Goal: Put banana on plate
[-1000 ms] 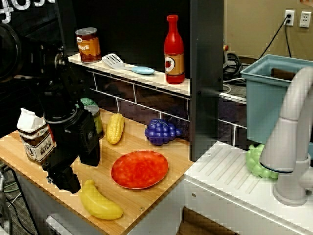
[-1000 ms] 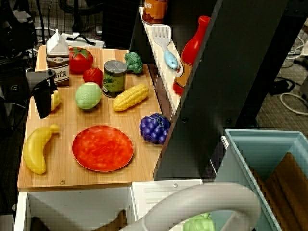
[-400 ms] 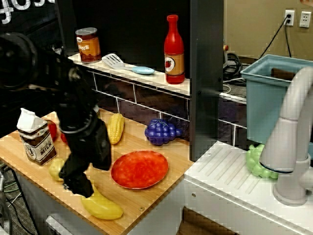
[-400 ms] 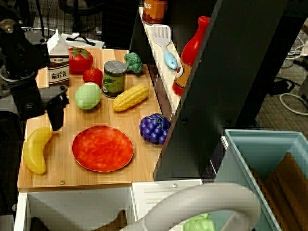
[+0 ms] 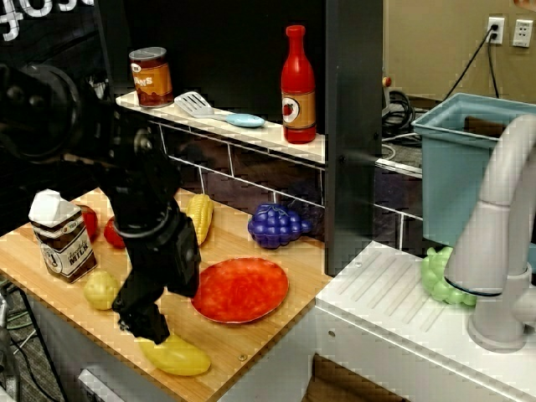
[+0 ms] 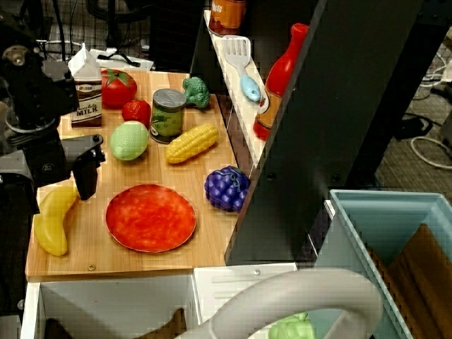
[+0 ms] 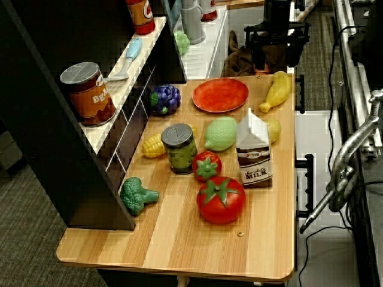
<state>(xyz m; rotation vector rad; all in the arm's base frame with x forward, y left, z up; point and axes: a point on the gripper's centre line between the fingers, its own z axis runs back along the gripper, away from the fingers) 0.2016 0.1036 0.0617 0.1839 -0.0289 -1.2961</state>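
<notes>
Yellow banana (image 6: pixel 53 219), mottled red-orange plate (image 6: pixel 150 217).

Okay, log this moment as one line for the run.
phase: reaching | gripper: over banana stem end, grip unclear | banana: on wooden counter, left of plate | plate: bare

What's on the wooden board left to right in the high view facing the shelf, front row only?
Banana with the gripper at its upper end → plate → purple grapes.
</notes>
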